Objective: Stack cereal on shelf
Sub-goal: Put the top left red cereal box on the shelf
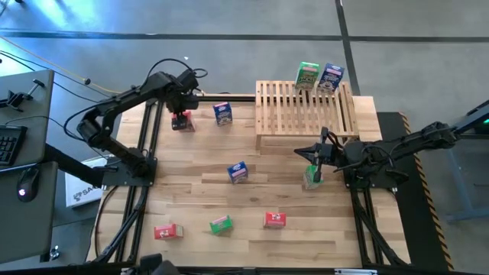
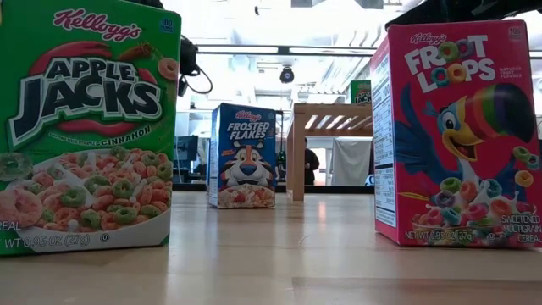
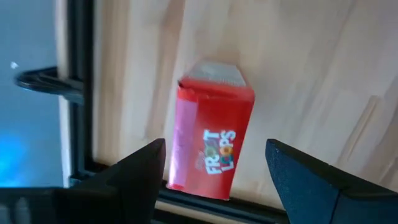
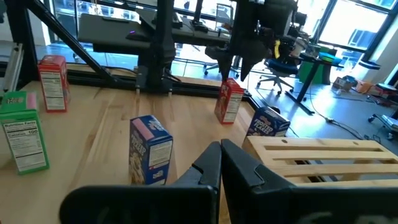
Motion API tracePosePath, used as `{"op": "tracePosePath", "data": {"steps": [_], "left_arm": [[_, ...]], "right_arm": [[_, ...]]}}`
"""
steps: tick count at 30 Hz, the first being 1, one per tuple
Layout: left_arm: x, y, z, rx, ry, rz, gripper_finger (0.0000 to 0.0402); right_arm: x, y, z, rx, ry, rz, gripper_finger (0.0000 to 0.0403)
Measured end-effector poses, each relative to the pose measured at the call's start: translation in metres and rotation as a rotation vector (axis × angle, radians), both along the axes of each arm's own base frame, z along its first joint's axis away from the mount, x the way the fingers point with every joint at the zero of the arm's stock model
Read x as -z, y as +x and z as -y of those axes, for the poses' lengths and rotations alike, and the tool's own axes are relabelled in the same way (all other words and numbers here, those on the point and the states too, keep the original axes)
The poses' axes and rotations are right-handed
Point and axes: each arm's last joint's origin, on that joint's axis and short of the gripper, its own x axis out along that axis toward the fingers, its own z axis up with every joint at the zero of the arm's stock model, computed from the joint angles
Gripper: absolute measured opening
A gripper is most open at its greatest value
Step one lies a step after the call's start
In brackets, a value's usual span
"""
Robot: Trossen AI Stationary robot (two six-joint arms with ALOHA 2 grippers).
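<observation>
Two cereal boxes (image 1: 318, 77) already standing on the shelf (image 1: 306, 108); seven scattered across the desk (image 1: 199, 206). Red box (image 3: 211, 140) directly beneath the left claw (image 3: 214, 168), spread wide, ungrasped. Right claw (image 1: 312, 153) clenched, empty, beside the shelf front, green box (image 1: 312, 176) just below. Mostly undone.

two dark jointed arms, left arm (image 1: 122, 107) and right arm (image 1: 412, 141), black cables looped alongside, blunt wedge-shaped black fingers (image 3: 140, 171).
</observation>
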Motion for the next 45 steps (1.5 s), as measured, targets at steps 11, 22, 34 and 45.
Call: {"op": "tracePosePath", "data": {"steps": [11, 22, 34, 45], "left_arm": [[0.022, -0.009, -0.005, 0.007, 0.0, -0.012, 0.0269], [0.026, -0.01, -0.003, -0.031, -0.027, 0.001, 0.0203], [-0.046, 0.015, -0.001, -0.03, 0.009, 0.204, 0.0126], [-0.145, 0.064, 0.019, -0.051, 0.105, 0.591, 0.0125]], "right_arm": [[0.0, 0.0, 0.0, 0.0, 0.0, 0.0, 0.0], [0.0, 0.0, 0.0, -0.001, 0.0, 0.0, 0.0], [0.0, 0.0, 0.0, -0.003, 0.004, 0.001, 0.0], [0.0, 0.0, 0.0, -0.007, 0.004, 0.001, 0.0]]}}
